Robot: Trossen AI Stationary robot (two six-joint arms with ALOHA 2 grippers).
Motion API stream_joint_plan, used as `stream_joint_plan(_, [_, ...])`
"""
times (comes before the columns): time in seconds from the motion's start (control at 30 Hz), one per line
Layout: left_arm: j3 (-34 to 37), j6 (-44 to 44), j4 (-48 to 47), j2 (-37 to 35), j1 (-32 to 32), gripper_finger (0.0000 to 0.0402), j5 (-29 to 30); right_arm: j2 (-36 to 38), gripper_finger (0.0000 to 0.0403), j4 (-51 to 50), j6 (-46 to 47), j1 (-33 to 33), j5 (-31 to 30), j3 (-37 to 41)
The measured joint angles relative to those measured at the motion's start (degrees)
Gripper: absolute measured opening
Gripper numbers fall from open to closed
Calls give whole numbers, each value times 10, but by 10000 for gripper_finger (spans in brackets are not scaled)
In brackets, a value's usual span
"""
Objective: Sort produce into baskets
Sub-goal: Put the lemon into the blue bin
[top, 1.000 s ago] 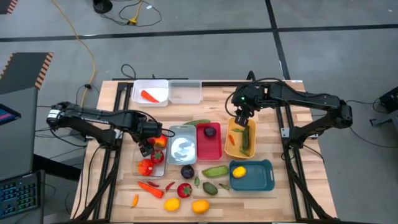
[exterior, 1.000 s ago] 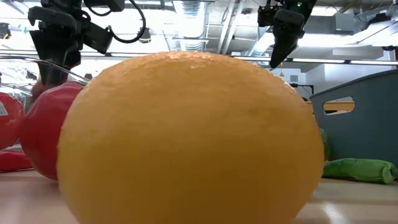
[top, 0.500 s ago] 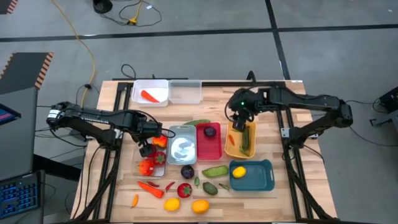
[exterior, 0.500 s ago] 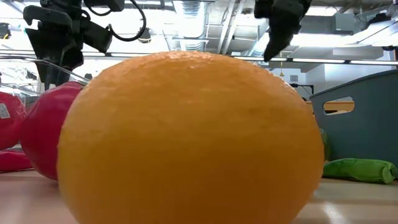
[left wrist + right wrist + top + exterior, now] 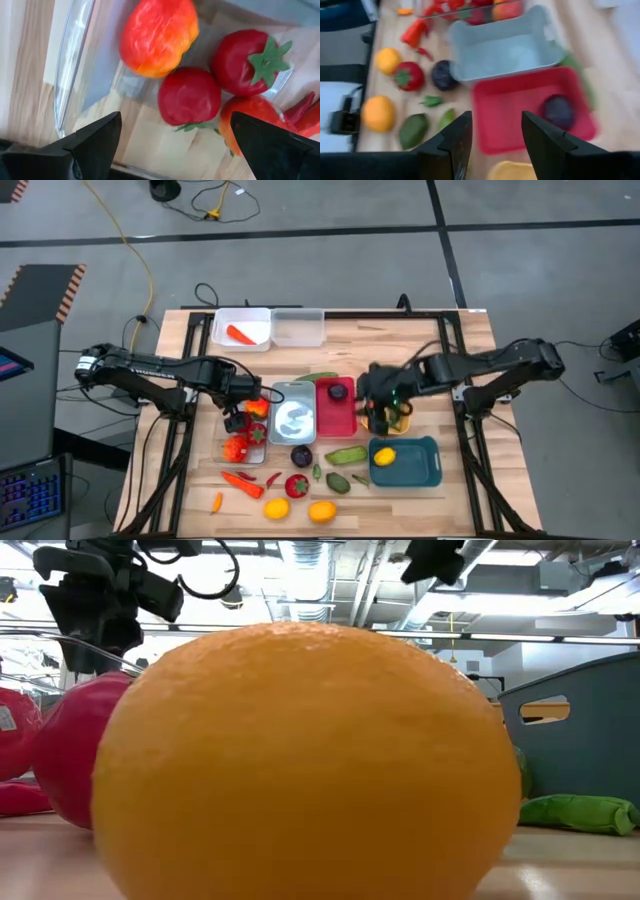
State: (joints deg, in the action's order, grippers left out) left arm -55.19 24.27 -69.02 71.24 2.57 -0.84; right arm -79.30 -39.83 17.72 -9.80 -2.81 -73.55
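Note:
My left gripper [image 5: 238, 416] is open and empty above the clear bin [image 5: 252, 430] at the table's left. In the left wrist view [image 5: 175, 145] that bin holds a red-orange pepper [image 5: 157, 35] and red tomatoes [image 5: 189, 96]. My right gripper [image 5: 378, 408] is open and empty over the yellow-orange bin [image 5: 402, 412], hiding most of it. Its wrist view [image 5: 495, 137] looks on the red bin [image 5: 530, 107] with a purple plum [image 5: 559, 111] and the silver-grey bin [image 5: 502, 50]. Loose produce lies near the front edge.
A white bin [image 5: 240, 328] with a carrot and a clear bin [image 5: 298, 327] stand at the far edge. A teal bin [image 5: 405, 465] holds a lemon [image 5: 384, 456]. A carrot [image 5: 240, 482], tomato [image 5: 296, 485] and orange [image 5: 322, 511] lie near the front edge; the orange fills the low view [image 5: 310, 760].
My right gripper has gone from the far end of the yellow-orange bin toward the table's near edge and a little left, and now stands over the bin's middle. In the low view it has risen to the picture's top.

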Motion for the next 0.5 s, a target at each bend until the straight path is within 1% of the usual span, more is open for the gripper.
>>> stream_joint_plan(0.17, [0, -12, 26, 0, 0, 362, 0, -49, 198, 70, 52, -67, 0, 0])
stream_joint_plan(0.37, [0, -12, 47, 0, 0, 362, 1, -121, 198, 180, 54, -132, 1, 0])
stream_joint_plan(0.5, [-1, -23, 46, 0, 0, 362, 1, -162, 198, 242, 54, -154, 1, 0])
